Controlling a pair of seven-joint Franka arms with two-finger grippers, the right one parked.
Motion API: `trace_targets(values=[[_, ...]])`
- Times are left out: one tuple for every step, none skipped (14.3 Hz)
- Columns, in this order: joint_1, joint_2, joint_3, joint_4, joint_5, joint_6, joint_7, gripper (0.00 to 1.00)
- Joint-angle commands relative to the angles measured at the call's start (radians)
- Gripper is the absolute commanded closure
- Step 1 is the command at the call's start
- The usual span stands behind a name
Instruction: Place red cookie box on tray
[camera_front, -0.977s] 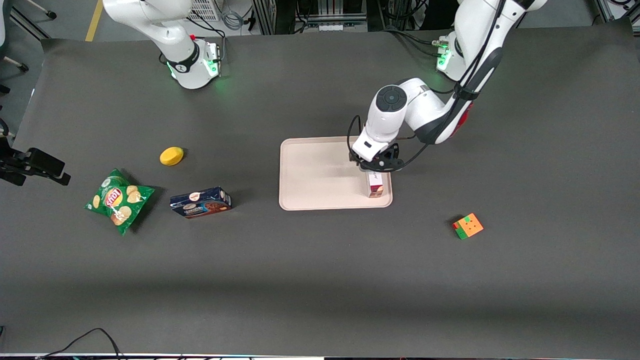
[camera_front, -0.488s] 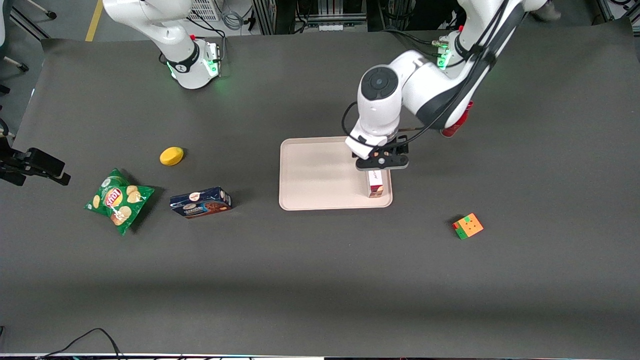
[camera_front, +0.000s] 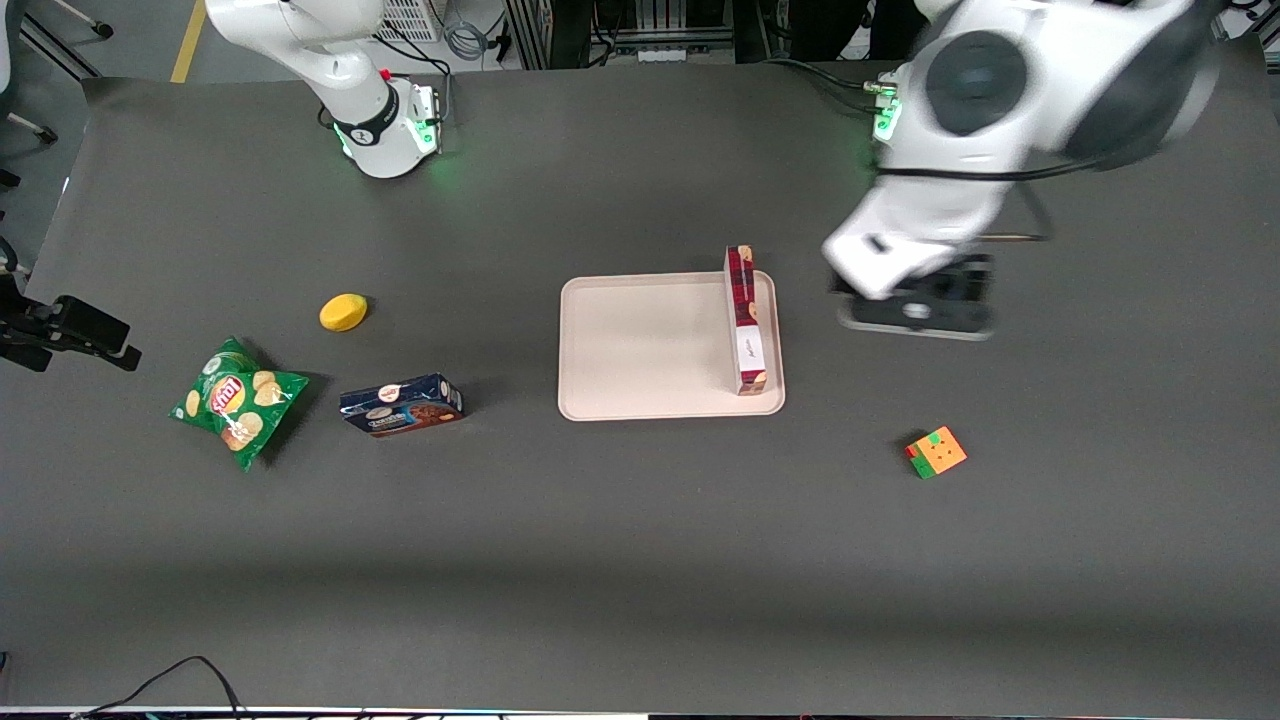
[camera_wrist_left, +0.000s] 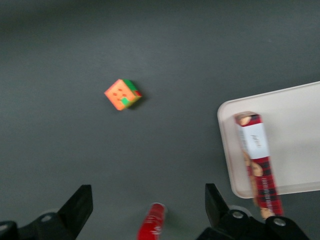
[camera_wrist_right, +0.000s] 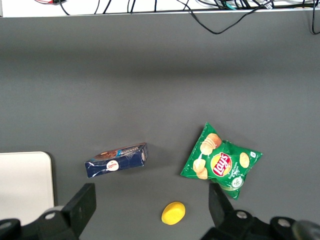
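While the red cookie box lies free on the tray, things run as follows from the front camera outward.

Cube: a small orange and green cube (camera_front: 936, 452) sits alone on the dark table (camera_front: 640, 560), nearest the front camera, toward the working arm's end and well apart from the tray.

Chip bag: a green chip bag (camera_front: 238, 401) lies flat toward the parked arm's end of the table.

Blue box: a dark-blue cookie box (camera_front: 401, 404) rests between the chip bag and the tray, touching neither.

Tray: the tray (camera_front: 640, 350) lies flat near the middle of the table.

Red cookie box: the red cookie box (camera_front: 741, 318) lies lengthwise on the tray along its edge toward the working arm. One end sits near the tray's front corner; the end farther from the camera pokes just over the rim. Nothing holds it.

Lemon: a yellow lemon-like object (camera_front: 343, 311) sits a little farther from the camera than the chip bag.

Gripper: the gripper (camera_front: 915, 312) hangs above bare table beside the tray, toward the working arm's end, clear of the box. In the left wrist view its fingers (camera_wrist_left: 80, 207) stand wide apart with nothing between them.

Red bottle: a red bottle (camera_wrist_left: 152, 224) shows partly in the left wrist view, between the spread fingers and lower down on the table.
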Motion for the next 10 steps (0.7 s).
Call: trace_targets(values=[[-0.014, -0.115, 0.191, -0.046, -0.112, -0.009, 0.137, 0.00], [-0.017, -0.134, 0.246, -0.051, -0.153, -0.007, 0.172, 0.00], [-0.017, -0.144, 0.280, -0.055, -0.195, -0.005, 0.212, 0.00], [-0.015, -0.151, 0.312, -0.072, -0.242, -0.001, 0.231, 0.00], [-0.015, -0.160, 0.340, -0.084, -0.274, 0.001, 0.233, 0.00], [-0.015, -0.178, 0.346, -0.104, -0.281, 0.002, 0.233, 0.00], [-0.015, -0.212, 0.349, -0.144, -0.281, 0.014, 0.233, 0.00], [-0.014, -0.245, 0.354, -0.191, -0.281, 0.045, 0.233, 0.00], [-0.015, -0.267, 0.354, -0.228, -0.273, 0.082, 0.233, 0.00], [-0.015, -0.264, 0.352, -0.222, -0.256, 0.085, 0.231, 0.00]])
